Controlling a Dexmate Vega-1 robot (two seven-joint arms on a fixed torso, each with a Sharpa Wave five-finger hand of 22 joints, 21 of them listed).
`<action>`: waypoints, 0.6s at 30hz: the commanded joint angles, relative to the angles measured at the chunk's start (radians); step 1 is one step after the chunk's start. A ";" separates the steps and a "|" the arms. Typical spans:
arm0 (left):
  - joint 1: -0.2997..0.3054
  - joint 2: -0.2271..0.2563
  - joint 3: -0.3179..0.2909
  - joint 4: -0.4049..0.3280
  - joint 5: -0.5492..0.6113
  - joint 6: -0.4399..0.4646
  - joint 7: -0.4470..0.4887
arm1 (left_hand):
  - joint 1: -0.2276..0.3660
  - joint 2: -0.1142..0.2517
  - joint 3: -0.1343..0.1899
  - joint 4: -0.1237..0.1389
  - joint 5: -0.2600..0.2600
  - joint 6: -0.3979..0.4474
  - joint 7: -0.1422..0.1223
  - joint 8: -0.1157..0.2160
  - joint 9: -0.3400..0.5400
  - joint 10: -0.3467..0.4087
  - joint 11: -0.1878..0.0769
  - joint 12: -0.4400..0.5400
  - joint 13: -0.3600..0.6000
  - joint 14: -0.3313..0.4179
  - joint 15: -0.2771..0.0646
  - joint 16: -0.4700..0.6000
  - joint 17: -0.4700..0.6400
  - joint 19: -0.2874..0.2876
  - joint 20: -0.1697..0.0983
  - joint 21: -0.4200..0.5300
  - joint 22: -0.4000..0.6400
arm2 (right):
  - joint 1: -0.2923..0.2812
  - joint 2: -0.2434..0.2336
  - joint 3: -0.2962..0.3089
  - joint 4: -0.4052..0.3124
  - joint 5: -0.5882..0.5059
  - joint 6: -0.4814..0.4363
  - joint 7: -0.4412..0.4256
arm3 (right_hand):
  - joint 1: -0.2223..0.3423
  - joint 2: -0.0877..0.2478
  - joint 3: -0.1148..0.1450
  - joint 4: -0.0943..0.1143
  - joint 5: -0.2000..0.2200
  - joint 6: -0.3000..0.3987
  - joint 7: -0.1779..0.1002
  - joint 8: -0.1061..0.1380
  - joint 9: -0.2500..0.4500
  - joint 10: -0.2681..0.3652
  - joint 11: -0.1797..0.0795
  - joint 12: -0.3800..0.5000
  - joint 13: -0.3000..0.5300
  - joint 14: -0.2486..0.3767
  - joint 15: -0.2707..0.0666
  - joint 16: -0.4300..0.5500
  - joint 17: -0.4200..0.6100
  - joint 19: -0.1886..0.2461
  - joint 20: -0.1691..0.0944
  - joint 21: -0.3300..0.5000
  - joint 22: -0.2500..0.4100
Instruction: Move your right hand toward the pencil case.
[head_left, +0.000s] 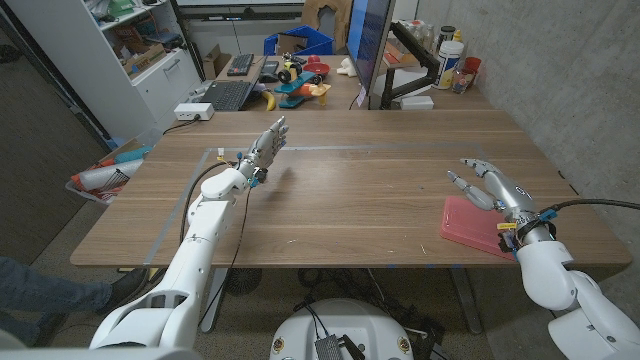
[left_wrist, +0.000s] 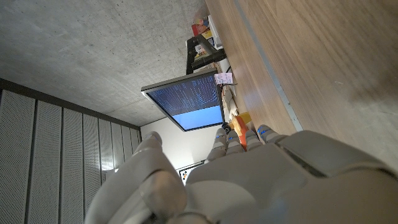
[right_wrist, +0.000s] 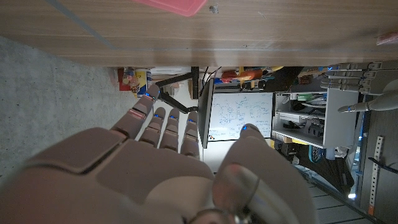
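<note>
The flat pink rectangular pencil case (head_left: 472, 225) lies on the wooden table (head_left: 350, 190) at its near right edge. The right hand (head_left: 497, 190) hovers over the case's far right part, fingers spread, holding nothing. The case lies just below and to the near right of the fingertips, its long axis running from far left to near right. The left hand (head_left: 262, 152), also open and empty, is well apart on the far left. The right wrist view shows only a corner of the case (right_wrist: 174, 6) beyond the fingers (right_wrist: 163, 127).
</note>
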 joint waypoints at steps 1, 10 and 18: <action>-0.006 -0.001 0.001 0.011 0.003 -0.003 -0.004 | 0.000 0.011 -0.001 -0.006 -0.002 0.002 0.004 0.004 0.005 -0.007 0.003 0.005 0.002 -0.016 0.002 -0.002 0.000 -0.034 0.006 -0.003 0.003 | -0.003 -0.024 -0.022 -0.009 -0.060 -0.045 0.007 | 0.005 -0.004 0.002 -0.005 0.005 0.007 -0.002 0.004 0.002 0.004 -0.001 0.005 0.000 0.002 -0.007 0.003 0.003 0.004 0.000 -0.007 0.001; -0.012 -0.004 0.002 0.028 0.004 -0.004 -0.008 | 0.000 0.011 -0.001 -0.007 -0.002 0.002 0.005 0.004 0.005 -0.007 0.002 0.005 0.002 -0.016 0.002 -0.001 0.000 -0.033 0.006 -0.005 0.003 | -0.001 -0.037 -0.032 -0.009 -0.072 -0.065 0.016 | 0.003 -0.004 0.001 -0.005 0.006 0.009 -0.004 0.004 0.002 0.006 -0.003 0.005 0.000 0.004 -0.006 0.004 0.002 0.003 0.001 -0.011 0.001; -0.019 -0.008 0.001 0.039 0.006 -0.007 -0.009 | -0.001 0.012 -0.002 -0.007 -0.002 0.003 0.005 0.004 0.005 -0.006 0.003 0.005 0.002 -0.015 0.003 -0.001 0.000 -0.033 0.007 -0.007 0.003 | 0.003 -0.041 -0.046 -0.010 -0.084 -0.090 0.016 | 0.002 -0.004 0.001 -0.006 0.007 0.013 -0.004 0.004 0.002 0.013 -0.001 0.007 0.000 0.005 -0.013 0.004 0.002 -0.004 -0.002 -0.016 0.001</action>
